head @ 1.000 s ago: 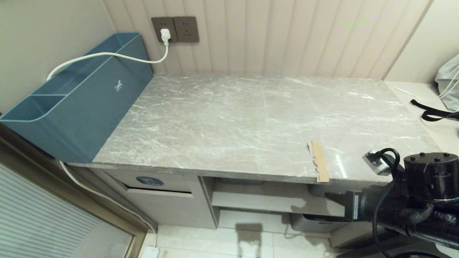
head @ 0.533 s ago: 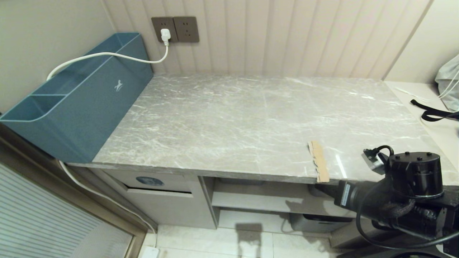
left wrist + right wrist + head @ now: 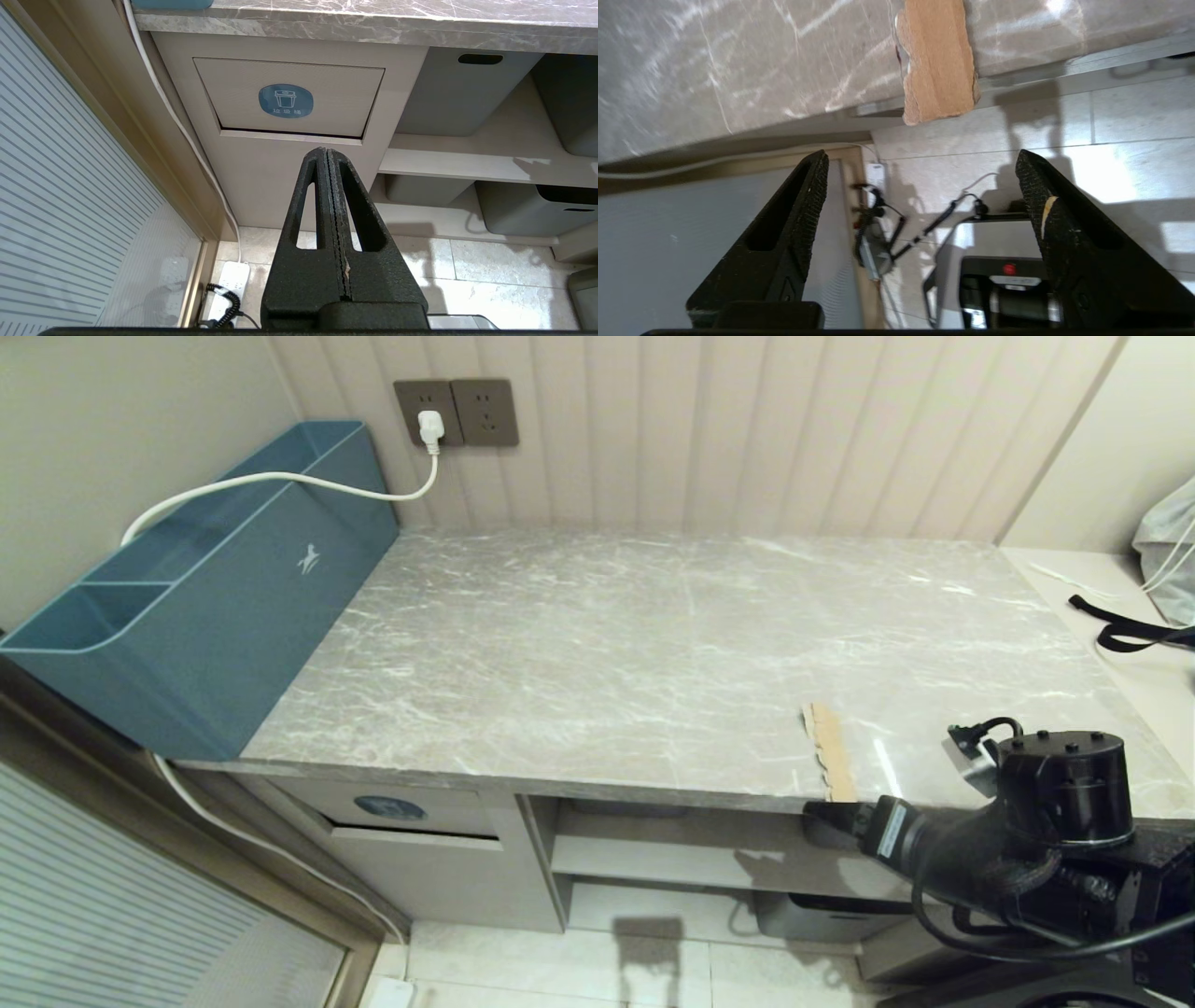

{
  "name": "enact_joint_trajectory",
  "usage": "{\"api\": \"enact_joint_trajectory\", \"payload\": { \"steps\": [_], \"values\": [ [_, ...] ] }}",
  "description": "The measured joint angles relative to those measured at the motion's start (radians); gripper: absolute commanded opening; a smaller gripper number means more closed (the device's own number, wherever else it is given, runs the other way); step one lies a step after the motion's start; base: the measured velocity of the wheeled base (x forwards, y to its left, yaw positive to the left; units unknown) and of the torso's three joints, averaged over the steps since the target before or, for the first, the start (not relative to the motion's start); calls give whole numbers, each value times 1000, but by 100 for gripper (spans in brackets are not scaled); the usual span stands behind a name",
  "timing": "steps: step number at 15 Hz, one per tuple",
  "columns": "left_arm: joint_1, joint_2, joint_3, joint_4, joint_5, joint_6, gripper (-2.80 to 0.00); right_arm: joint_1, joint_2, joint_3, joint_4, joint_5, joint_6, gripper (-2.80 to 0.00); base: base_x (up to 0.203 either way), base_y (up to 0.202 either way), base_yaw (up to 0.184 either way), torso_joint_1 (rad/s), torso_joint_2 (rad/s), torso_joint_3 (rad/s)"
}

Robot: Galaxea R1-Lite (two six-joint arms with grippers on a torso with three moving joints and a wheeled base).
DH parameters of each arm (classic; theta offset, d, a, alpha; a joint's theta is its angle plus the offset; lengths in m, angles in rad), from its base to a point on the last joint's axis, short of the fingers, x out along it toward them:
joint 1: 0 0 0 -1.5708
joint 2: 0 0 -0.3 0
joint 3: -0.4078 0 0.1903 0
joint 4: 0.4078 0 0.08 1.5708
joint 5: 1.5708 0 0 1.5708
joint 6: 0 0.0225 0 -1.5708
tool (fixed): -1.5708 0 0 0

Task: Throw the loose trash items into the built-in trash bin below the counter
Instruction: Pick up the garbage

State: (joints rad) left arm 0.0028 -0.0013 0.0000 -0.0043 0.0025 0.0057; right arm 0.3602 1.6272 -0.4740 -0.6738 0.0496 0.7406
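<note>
Our right pincer [image 3: 920, 186], spread wide, faces the cardboard strip [image 3: 936, 60] overhanging the bench [image 3: 607, 644] edge; a nudge could drop it.

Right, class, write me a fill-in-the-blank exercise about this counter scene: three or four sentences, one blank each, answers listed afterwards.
1. The brown cardboard scrap lies on the counter with one end hanging over its front ____.
2. The right gripper has its fingers ____, with nothing between them.
3. The round sticker on the built-in trash bin is ____ in colour.
4. The left gripper is ____.

Missing words: edge; open; blue; shut
</note>
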Motion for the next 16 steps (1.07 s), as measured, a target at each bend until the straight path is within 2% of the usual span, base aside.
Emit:
{"api": "enact_joint_trajectory", "payload": {
  "steps": [4, 7, 16],
  "values": [
    [0, 0, 0, 0, -1, 0, -280, 0, 6, -1, -70, 6, 147, 0, 0, 0, 0, 0, 0, 0],
    [0, 0, 0, 0, 0, 0, -280, 1, 6, 8, -168, 8, 299, 0, 0, 0, 0, 0, 0, 0],
    [0, 0, 0, 0, 0, 0, -280, 1, -1, 55, -227, 2, 443, 0, 0, 0, 0, 0, 0, 0]
  ]
}}
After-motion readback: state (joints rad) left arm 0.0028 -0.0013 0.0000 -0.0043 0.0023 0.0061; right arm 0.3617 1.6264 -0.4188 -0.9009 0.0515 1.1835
